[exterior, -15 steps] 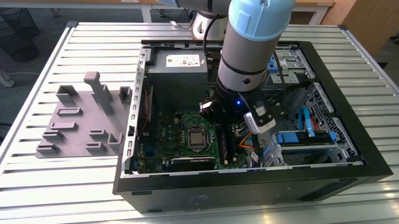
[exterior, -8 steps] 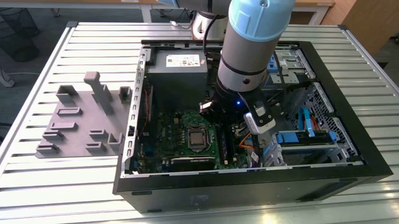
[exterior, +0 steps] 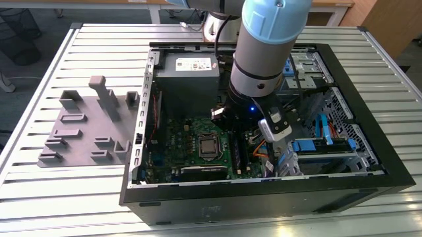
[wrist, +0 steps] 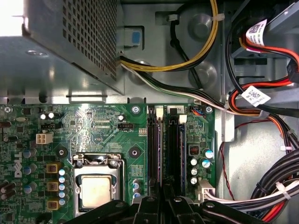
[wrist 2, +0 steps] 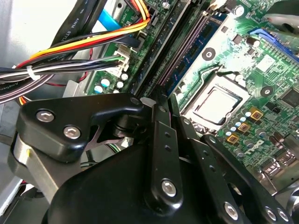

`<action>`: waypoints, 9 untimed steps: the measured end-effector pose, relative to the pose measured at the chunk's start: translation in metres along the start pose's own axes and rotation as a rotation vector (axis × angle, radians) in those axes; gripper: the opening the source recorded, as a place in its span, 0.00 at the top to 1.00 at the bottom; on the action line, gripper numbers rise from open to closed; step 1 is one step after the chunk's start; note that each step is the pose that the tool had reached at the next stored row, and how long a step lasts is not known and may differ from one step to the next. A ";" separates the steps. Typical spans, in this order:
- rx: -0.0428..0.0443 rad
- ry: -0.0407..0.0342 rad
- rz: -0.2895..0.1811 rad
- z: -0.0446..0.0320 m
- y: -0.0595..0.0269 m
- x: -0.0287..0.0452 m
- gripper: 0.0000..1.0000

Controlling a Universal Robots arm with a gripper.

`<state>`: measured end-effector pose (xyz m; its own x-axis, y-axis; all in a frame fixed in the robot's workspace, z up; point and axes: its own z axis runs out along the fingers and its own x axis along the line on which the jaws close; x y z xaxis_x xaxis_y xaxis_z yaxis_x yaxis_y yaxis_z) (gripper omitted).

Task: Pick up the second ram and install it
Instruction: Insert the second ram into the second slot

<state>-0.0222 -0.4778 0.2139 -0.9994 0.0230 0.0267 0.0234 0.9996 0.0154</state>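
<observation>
My gripper [wrist 2: 156, 100] hangs low inside the open computer case, right over the long black slots of the green motherboard [wrist: 103, 121]. Its black fingers [wrist 2: 163, 140] are drawn close together. Between them is the thin edge of the second ram [wrist 2: 160, 49], seen edge-on and lying along one slot, and it also appears as a narrow dark strip [wrist: 163, 158] rising from the gripper [wrist: 163, 196]. A blue-green board edge [wrist 2: 189, 60] runs along the neighbouring slot. In the exterior view the arm [exterior: 264, 59] covers the spot.
The processor socket [wrist: 96, 191] lies close beside the slots. Bundled cables [wrist: 261, 93] crowd the other side, and the grey power supply [wrist: 70, 37] stands behind. The grey fixture blocks [exterior: 86, 123] sit on the table at the exterior view's left, outside the case wall [exterior: 264, 192].
</observation>
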 end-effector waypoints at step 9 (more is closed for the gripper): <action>0.0003 0.0006 -0.011 0.0002 0.0002 -0.0008 0.86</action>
<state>-0.0214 -0.4777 0.2137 -0.9996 0.0124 0.0271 0.0128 0.9998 0.0154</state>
